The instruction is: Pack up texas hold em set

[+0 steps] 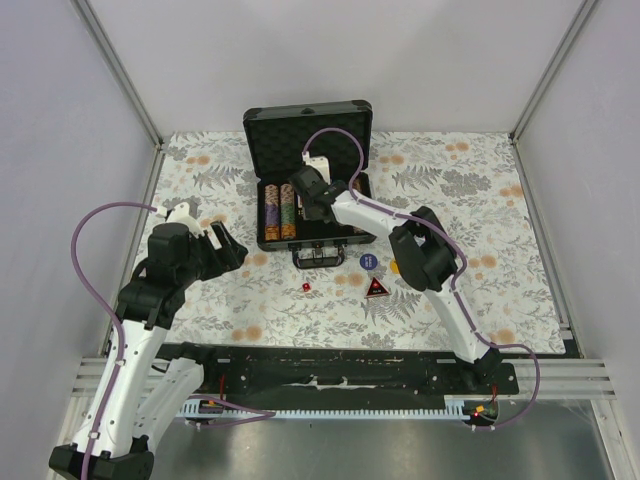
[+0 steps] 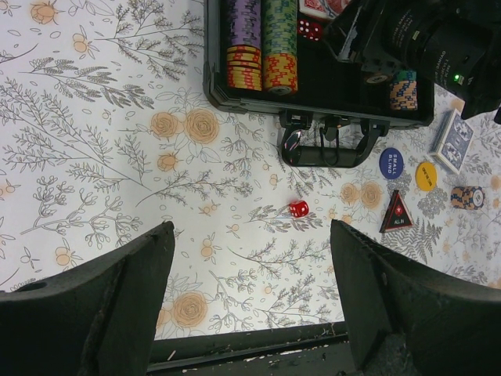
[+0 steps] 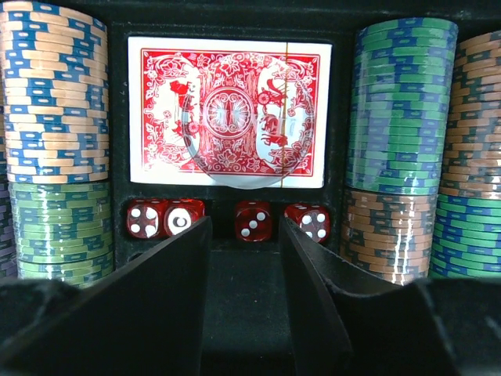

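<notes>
Left gripper (image 2: 252, 235): hangs over the bare worktop (image 2: 94, 117) left of the case, jaws spread wide with nothing between them.
Loose die (image 2: 298, 208): on the worktop just in front of the case handle (image 2: 325, 150). Hard, light and slick, so likely to roll or squirt out. Best pinched from above across two flat faces.
Briefcase (image 1: 308, 128): open at the back middle, lid upright. Stiff shell, with a foam lining that should seat the pieces snugly.
Chip stacks (image 3: 55, 117): lying in the side troughs. Dense and slippery, apt to fan apart.
Red deck (image 3: 227, 110): flat in the centre pocket, dice row (image 3: 250, 219) just below it.
Right gripper (image 3: 244, 227): inside the case over the dice row, jaws parted and holding nothing.
Blue button (image 2: 391, 163), yellow button (image 2: 426, 175), triangular marker (image 2: 396, 214): right of the handle. Thin and flat, so take them by their edges.
Blue deck (image 2: 454, 139): on the worktop beside the case. Grip it across the narrow sides.
Loose chip roll (image 2: 468, 197): on its side, farthest right. Squeeze it end to end.
</notes>
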You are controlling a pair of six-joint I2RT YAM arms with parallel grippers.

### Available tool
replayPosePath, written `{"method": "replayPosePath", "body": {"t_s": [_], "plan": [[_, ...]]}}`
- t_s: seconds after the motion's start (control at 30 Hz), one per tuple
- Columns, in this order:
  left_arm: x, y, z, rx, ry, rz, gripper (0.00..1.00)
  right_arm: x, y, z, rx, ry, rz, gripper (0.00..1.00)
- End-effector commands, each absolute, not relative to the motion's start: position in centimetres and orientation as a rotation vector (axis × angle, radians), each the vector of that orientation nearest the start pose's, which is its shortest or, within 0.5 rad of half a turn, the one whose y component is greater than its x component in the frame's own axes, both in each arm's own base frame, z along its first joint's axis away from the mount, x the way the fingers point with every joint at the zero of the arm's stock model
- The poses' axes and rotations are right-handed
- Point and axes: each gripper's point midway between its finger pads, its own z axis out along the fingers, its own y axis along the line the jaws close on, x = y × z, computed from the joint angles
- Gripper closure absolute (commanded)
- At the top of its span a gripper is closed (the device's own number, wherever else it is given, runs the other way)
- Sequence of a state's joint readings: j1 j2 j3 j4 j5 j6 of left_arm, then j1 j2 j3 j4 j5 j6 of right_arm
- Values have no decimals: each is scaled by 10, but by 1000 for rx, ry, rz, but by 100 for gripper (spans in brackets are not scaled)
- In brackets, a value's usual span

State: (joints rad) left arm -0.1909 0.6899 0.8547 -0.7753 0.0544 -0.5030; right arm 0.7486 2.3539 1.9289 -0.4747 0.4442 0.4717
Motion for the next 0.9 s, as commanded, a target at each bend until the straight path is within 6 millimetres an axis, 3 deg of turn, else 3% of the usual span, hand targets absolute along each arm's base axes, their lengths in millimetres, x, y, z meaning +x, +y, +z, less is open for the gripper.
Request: {"method": "replayPosePath", "body": {"t_s": [0.0,0.23,0.43,0.87], "plan": [[225,-71,213,-309,2165,-444,14,470,338,94,-71,2269,33,54],[225,-71,213,-309,2164,-440,14,471,337,105,-59,2236,21,65],[225,-70,212,-309,2168,-434,14,469,350,95,-102,2263,85,90],[225,-69,208,-307,2178,-423,14,467,366,68,-145,2314,138,98]]}}
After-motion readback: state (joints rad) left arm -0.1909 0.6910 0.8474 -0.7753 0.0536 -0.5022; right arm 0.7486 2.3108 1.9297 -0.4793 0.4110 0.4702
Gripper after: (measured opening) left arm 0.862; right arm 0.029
